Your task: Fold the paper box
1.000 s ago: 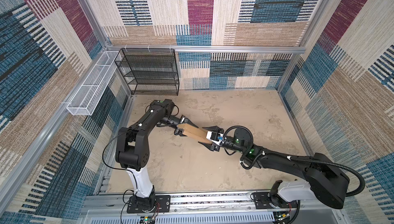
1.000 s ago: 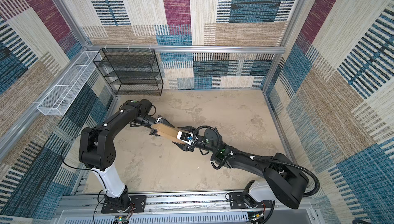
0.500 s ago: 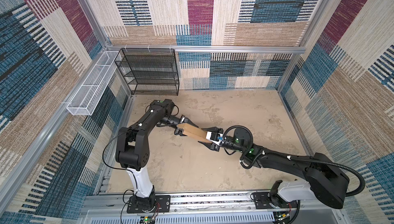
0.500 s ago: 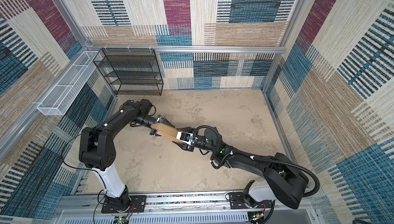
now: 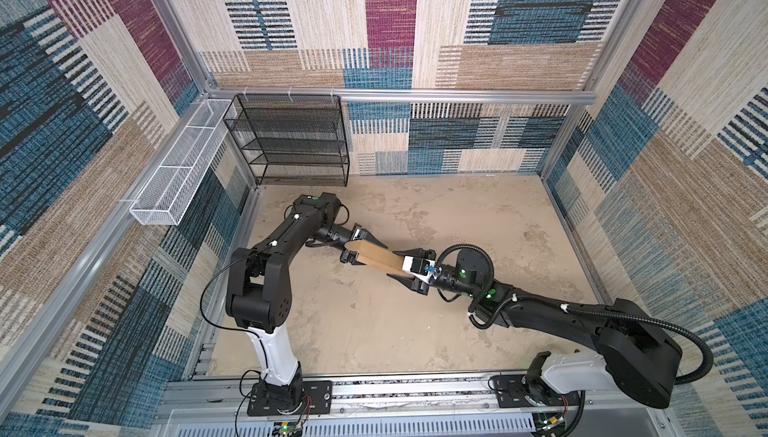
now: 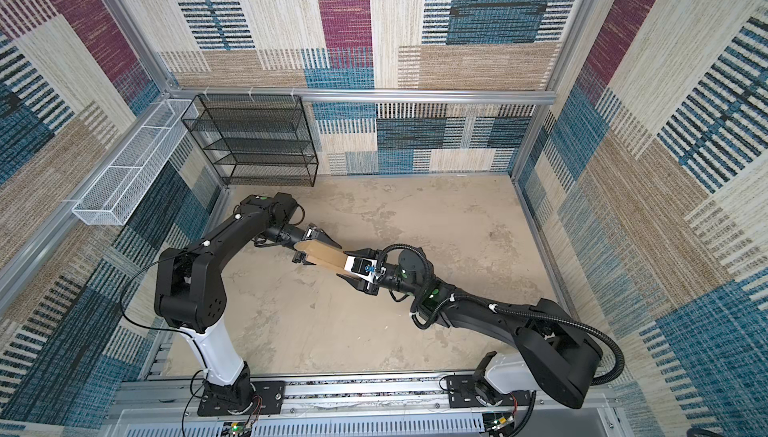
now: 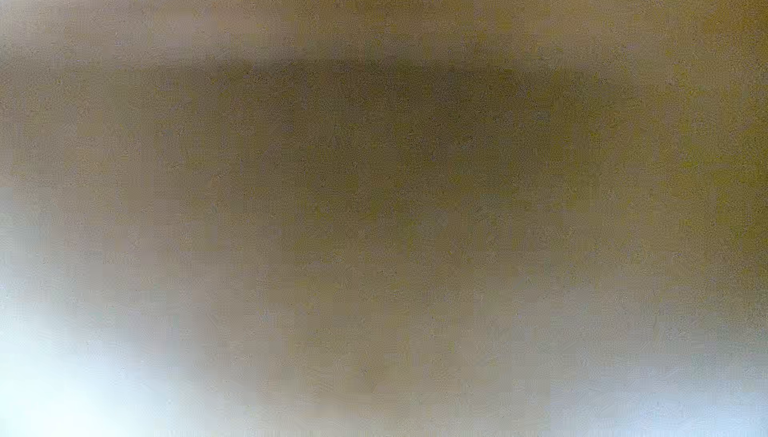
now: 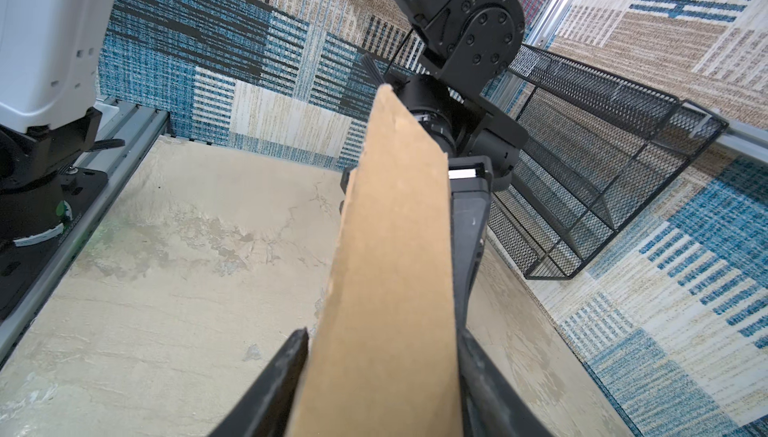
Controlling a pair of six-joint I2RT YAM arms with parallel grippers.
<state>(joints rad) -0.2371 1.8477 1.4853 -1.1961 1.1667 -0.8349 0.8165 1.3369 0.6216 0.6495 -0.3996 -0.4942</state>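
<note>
Right gripper (image 5: 392,265): jaws set astride the near end of the paper box (image 5: 376,256); contact cannot be told. Paper box: brown cardboard, held between both grippers over the table (image 5: 374,331). Left gripper (image 5: 366,253): jaws closed on the box's far end. Black mesh rack (image 5: 291,139): stood against the back wall.

Top views overhead; wrist views close on paper box (image 8: 390,268).

No text, label, brand, number or sign was legible in any view. Paper box (image 5: 376,257) faces were plain brown, unprinted. Left wrist view was a brown blur, nothing readable there.
</note>
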